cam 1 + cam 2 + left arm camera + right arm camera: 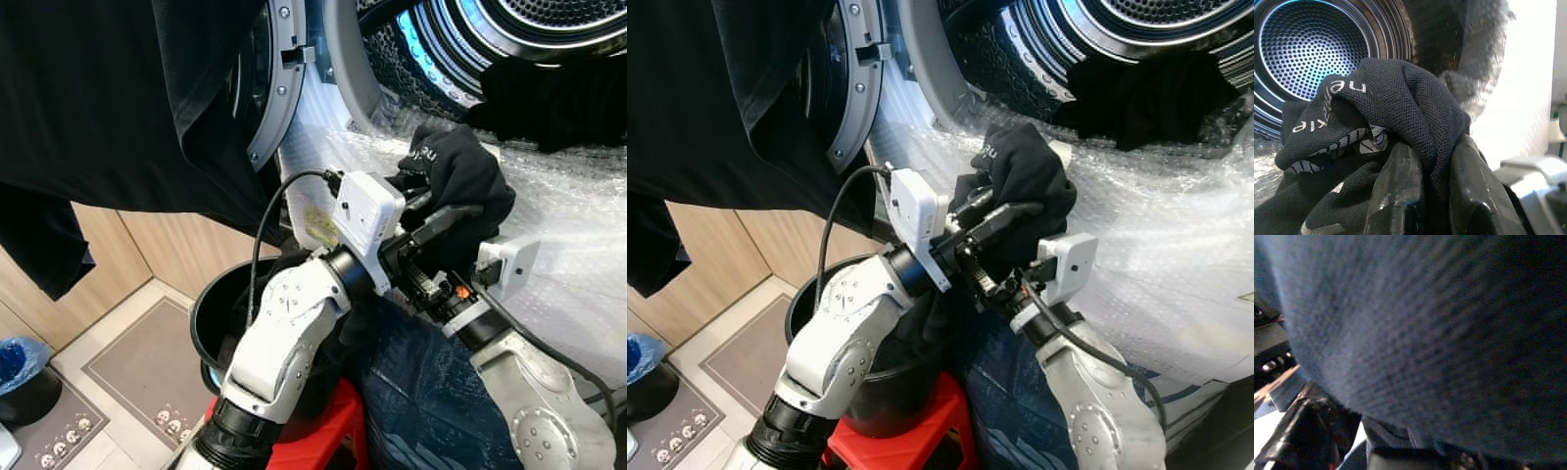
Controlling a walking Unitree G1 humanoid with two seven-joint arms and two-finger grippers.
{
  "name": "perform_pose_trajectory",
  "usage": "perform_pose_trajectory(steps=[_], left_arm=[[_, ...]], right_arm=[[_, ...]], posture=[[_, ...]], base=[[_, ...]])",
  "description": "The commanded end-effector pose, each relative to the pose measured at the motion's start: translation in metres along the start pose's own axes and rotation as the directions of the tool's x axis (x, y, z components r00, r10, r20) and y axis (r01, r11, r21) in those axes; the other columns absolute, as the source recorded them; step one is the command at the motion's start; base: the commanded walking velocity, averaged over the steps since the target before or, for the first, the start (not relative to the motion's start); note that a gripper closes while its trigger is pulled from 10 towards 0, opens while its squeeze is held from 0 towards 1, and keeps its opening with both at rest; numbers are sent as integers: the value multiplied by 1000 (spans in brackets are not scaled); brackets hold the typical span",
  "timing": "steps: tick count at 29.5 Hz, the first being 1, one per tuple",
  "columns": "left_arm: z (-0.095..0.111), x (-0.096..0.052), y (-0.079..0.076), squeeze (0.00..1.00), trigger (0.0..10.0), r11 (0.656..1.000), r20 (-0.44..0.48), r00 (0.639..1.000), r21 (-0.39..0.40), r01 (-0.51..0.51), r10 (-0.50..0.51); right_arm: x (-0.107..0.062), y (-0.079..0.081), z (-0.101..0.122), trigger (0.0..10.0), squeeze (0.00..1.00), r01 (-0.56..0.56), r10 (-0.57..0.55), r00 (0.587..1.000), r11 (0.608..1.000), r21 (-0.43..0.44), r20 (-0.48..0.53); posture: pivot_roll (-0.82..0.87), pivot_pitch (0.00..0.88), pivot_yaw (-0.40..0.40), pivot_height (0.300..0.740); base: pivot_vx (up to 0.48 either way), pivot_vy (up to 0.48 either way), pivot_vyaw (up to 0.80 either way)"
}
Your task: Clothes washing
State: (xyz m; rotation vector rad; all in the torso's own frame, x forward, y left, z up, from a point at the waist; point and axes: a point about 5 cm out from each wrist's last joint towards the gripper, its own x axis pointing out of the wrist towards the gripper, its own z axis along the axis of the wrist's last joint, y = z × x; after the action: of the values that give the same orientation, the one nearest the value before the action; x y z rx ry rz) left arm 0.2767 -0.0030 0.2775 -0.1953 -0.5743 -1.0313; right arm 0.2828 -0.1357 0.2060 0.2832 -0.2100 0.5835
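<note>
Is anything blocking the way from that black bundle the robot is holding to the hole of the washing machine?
Partly. The left gripper holds the black garment just below the drum opening. The door is open, but another dark garment is draped over the opening's lower rim, right above the bundle.

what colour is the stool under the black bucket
Red plastic stool, clearest in the right eye view.
</note>
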Motion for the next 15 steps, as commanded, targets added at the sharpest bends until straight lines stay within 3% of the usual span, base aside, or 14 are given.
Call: perform_pose_trajectory(steps=[1,2,3,4,15], left_arm=[[18,9,-10,0,10000,999,75,996,2,54,-54],[18,10,-10,0,10000,999,81,995,-16,51,-50],[19,10,-10,0,10000,998,84,995,-28,50,-48],[19,10,-10,0,10000,998,87,995,-38,49,-45],[21,10,-8,0,10000,995,95,995,-101,17,-8]], right_arm=[[6,3,4,3725,0,-10,10,1000,1000,5,29],[7,3,4,1216,0,-11,10,999,1000,11,36],[8,4,4,1216,0,-11,10,999,1000,14,41],[9,4,4,0,0,-15,14,999,1000,22,45],[11,6,8,0,0,-48,40,992,997,60,117]], posture=[[-142,20,80,740],[-140,18,80,740],[-140,18,80,740],[-139,17,81,740],[-136,7,76,740]], base=[[0,0,0],[0,0,0],[0,0,0],[0,0,0],[0,0,0]])
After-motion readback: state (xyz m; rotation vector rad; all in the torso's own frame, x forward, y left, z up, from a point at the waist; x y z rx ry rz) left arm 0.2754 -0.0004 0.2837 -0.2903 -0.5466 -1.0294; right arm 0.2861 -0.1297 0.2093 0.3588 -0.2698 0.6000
